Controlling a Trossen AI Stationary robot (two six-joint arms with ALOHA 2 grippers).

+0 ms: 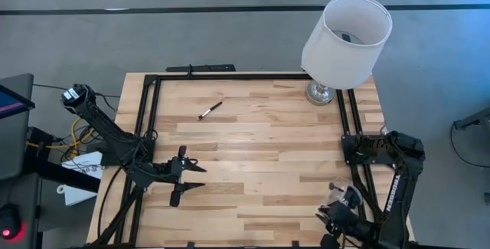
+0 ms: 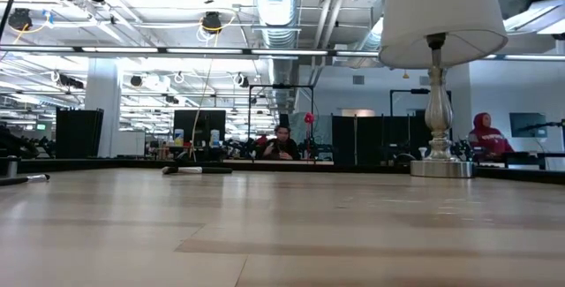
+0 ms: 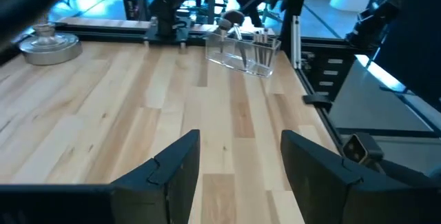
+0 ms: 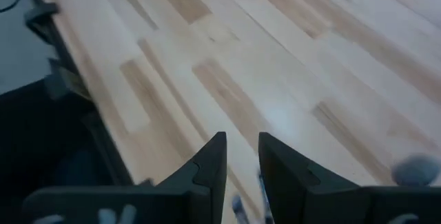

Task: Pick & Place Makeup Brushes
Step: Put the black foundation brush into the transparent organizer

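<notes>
- You see one makeup brush [image 1: 210, 110] lying far left: light, thin, it rolls easily; take it mid-handle.
- Left gripper [image 1: 195, 178] is half open and empty; right gripper [image 4: 241, 156] is slightly open, empty.

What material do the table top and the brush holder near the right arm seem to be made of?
The table top looks like pale wooden planks with visible grain and a smooth, slightly glossy finish. The brush holder looks like clear plastic or acrylic, possibly glass: the makeup brushes inside show through it.
</notes>
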